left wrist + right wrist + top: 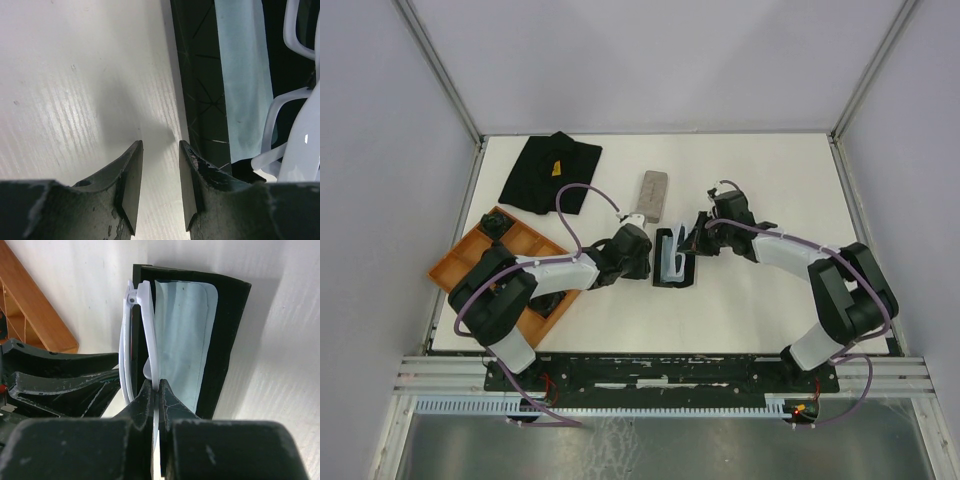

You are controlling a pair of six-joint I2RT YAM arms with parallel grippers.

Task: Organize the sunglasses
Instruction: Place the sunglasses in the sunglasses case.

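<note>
While my two arms are meeting over the middle of the table (770, 190), the overhead camera is giving the only full layout. An orange tray (460, 262) is sitting out past my left arm, partly under its elbow. A black cloth (545, 170) is lying beyond that arm, and a grey case (653, 196) is lying just beyond my left gripper (646, 260).

Between my two grippers an open black case (675, 283) is lying flat. From above its contents are only a pale smear. My right wrist camera is resolving them: a blue cloth (182, 340) is lining the case, and the pale-framed sunglasses (145, 315) are standing on edge over the case.

My right gripper (156, 387) is pinching a thin white part of that frame, its jaws closed tight on it.

My left wrist camera is showing what the others are not. My left gripper (161, 150) is holding its fingers (131, 180) narrowly parted with only bare table between them. The case rim is running just beside the finger on the case's side, and I cannot tell whether they are touching. The black-framed pair I am not able to make out in any view.
</note>
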